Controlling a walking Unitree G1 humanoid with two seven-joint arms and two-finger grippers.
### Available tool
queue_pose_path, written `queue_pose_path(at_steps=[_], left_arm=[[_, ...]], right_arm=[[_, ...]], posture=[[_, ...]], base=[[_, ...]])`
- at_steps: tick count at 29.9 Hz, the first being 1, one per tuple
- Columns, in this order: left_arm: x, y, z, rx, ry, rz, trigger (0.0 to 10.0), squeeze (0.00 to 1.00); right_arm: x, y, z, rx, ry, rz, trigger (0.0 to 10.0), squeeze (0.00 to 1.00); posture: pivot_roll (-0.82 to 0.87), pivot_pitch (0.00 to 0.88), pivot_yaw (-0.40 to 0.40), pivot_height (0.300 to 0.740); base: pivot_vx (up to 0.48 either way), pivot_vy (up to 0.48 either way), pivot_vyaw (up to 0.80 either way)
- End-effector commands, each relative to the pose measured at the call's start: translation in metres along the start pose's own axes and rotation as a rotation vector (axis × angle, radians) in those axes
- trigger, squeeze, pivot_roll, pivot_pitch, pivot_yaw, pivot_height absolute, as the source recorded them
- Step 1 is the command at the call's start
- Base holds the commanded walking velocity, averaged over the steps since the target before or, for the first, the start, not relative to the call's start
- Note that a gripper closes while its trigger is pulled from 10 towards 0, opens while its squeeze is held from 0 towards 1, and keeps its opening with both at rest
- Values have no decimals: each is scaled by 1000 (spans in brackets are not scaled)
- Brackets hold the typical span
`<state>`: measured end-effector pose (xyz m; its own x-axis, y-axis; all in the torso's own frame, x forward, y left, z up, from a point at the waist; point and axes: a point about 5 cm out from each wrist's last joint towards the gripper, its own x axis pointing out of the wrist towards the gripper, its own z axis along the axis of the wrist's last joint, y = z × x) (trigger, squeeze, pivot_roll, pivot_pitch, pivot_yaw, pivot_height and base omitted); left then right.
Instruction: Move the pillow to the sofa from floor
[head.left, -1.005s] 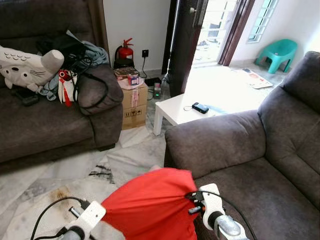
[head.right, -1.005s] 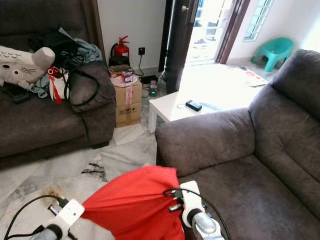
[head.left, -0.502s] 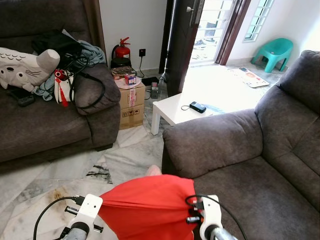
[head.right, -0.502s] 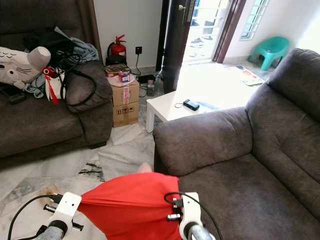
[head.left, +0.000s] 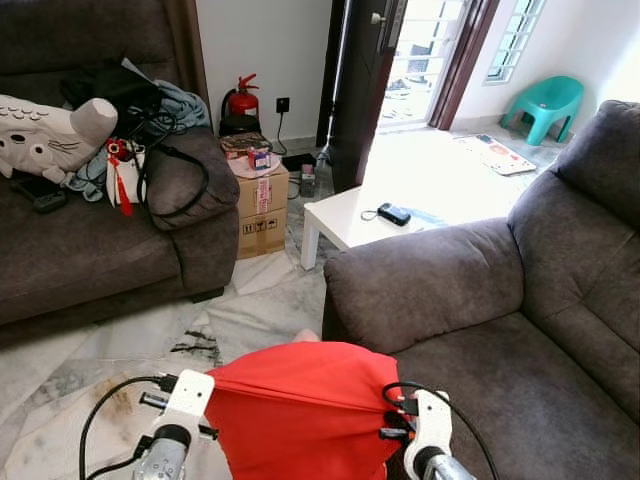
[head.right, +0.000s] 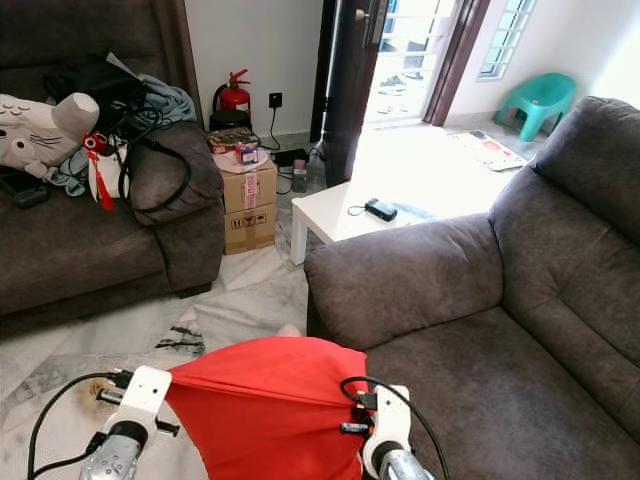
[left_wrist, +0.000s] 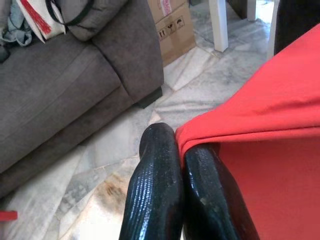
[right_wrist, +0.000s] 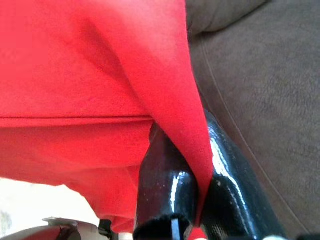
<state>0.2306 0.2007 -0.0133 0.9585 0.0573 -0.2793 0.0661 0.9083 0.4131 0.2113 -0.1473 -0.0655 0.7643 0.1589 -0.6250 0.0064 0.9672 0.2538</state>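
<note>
Two grippers engaged, one at each end of the load. Left gripper (left_wrist: 172, 150): fingers pressed together on a pinched corner of the red pillow (head.left: 300, 405), fabric pulled taut from the tips. Right gripper (right_wrist: 192, 165): fingers likewise clamped on a fold of the opposite corner, cloth trapped between the two black pads. Pillow suspended between the two wrists, clear of the marble floor (head.left: 120, 350), long axis running left to right across the front of the body, upper edge stretched nearly straight from one grip to the other, lower part sagging below.

Governing relation: sofa seat (head.left: 510, 390) ahead and to the right of the pillow, right-hand corner already above the seat's near edge, left-hand corner above bare floor. Sofa armrest (head.left: 420, 275) directly beyond the pillow, between it and the white table (head.left: 370, 215). Right arm nearer the target; left arm with the longer travel.

Arm pose: both forearms low and extended forward, wrists roughly level, spaced apart by the pillow's width, cables looping off each wrist.

Judged step: carry phase, placement not yet done. Next move likely a shift of the whole span rightward and forward over the cushion, then release at both ends. Risk: lower hem catching on the seat's front edge if lowered too early.
</note>
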Motion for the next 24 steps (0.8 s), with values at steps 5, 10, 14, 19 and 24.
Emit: queue_pose_path(at_steps=[5,10,14,19,24], left_arm=[[10,31,24,-60,-103,200,10000,0],[12,29,41,-63,-190,231,10000,0],[12,25,37,-55,-164,226,10000,0],[11,23,35,-50,-151,219,10000,0],[11,23,35,-66,-142,221,10000,0]], right_arm=[[-7,-42,20,75,-100,-164,10000,0],[-3,-35,30,74,-141,-126,10000,0],[-2,-32,32,71,-149,-120,10000,0],[-1,-30,35,66,-174,-110,10000,0],[-1,-30,37,60,-181,-113,10000,0]], posture=[[197,0,-141,740],[199,0,-140,740],[197,0,-139,740],[197,0,-138,740],[192,0,-136,740]], base=[[0,0,0],[0,0,0],[0,0,0],[0,0,0],[0,0,0]])
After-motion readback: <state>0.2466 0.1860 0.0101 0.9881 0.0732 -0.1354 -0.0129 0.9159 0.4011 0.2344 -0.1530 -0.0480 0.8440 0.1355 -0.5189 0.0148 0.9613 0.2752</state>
